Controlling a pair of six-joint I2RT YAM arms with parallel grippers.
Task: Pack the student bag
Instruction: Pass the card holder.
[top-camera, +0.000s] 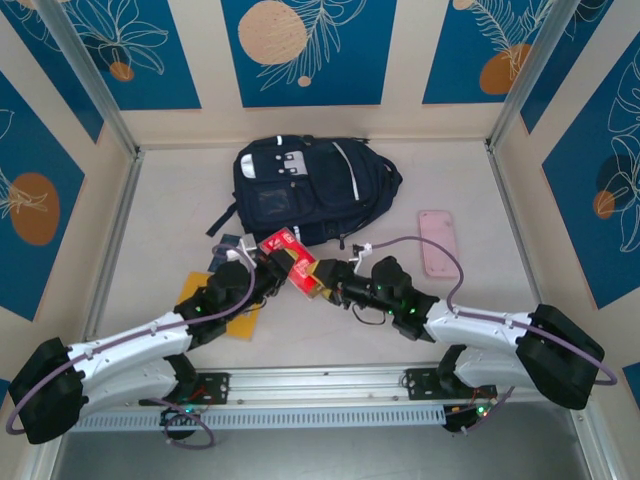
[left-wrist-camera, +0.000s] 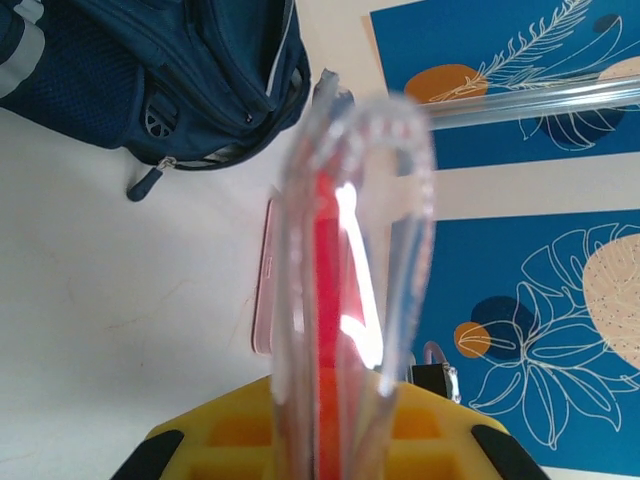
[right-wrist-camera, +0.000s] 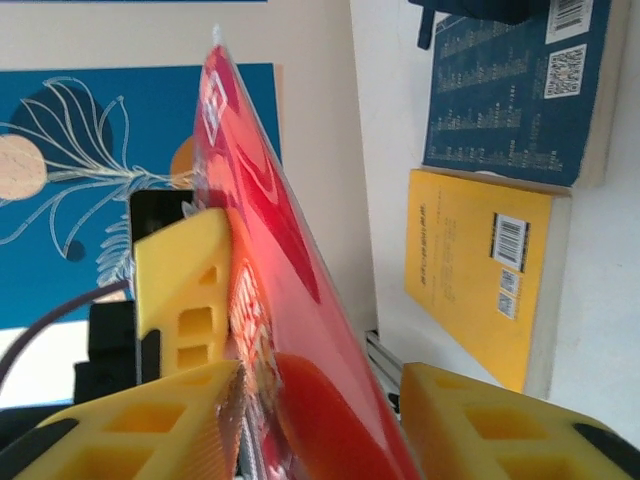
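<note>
The student bag (top-camera: 310, 185), a dark navy backpack with pale stripes, lies flat at the back centre of the table; its zipped lower edge (left-wrist-camera: 150, 70) fills the left wrist view's top left. A red snack packet (top-camera: 290, 255) hangs above the table between both arms. My left gripper (top-camera: 258, 272) is shut on its clear crimped end (left-wrist-camera: 345, 300), between its yellow fingers (left-wrist-camera: 230, 435). My right gripper (right-wrist-camera: 320, 390) straddles the packet (right-wrist-camera: 270, 250): one finger (right-wrist-camera: 180, 420) lies against it, the other (right-wrist-camera: 480, 420) stands a narrow gap off.
A pink flat case (top-camera: 437, 243) lies to the right of the bag. A yellow book (right-wrist-camera: 480, 280) and a navy book (right-wrist-camera: 510, 90) lie on the table under the left arm (top-camera: 235, 320). Metal frame posts and patterned walls close in the table.
</note>
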